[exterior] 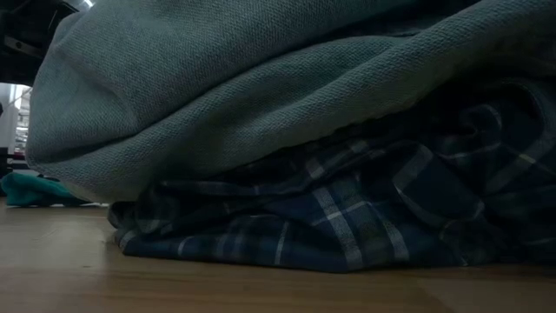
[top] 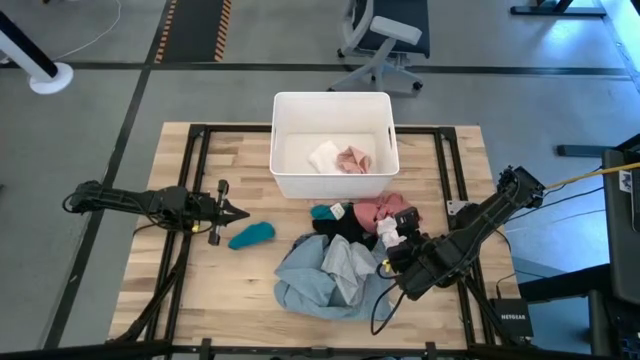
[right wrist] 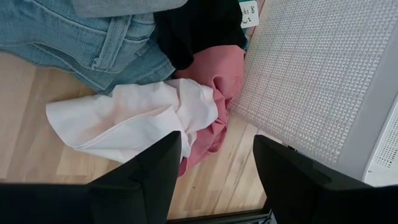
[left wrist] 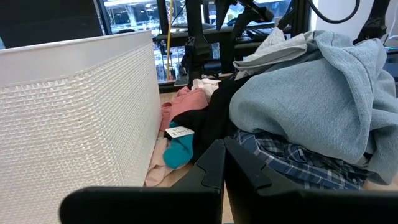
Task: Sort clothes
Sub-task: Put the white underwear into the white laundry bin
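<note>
The clothes lie heaped in mid-table. A pair of grey-blue jeans (top: 322, 278) rests on a blue-and-white plaid shirt (exterior: 347, 217). Black (top: 345, 226), pink (top: 380, 208) and white (right wrist: 130, 118) pieces lie toward the bin, with a small teal piece (left wrist: 180, 149) among them. Another teal piece (top: 250, 235) lies alone on the wood to the left. My left gripper (top: 240, 213) is shut and level beside that teal piece, touching nothing. My right gripper (right wrist: 217, 149) hangs open above the pile's right side, tilted down over the white and pink pieces, with bare wood between its fingers.
A white rectangular bin (top: 382, 165) stands at the table's far middle with a white and a pink piece inside. Its textured wall (right wrist: 311, 81) is close to the pile. Black frame rails (top: 200, 160) run along the table's sides. Bare wood (top: 220, 290) lies at the near left.
</note>
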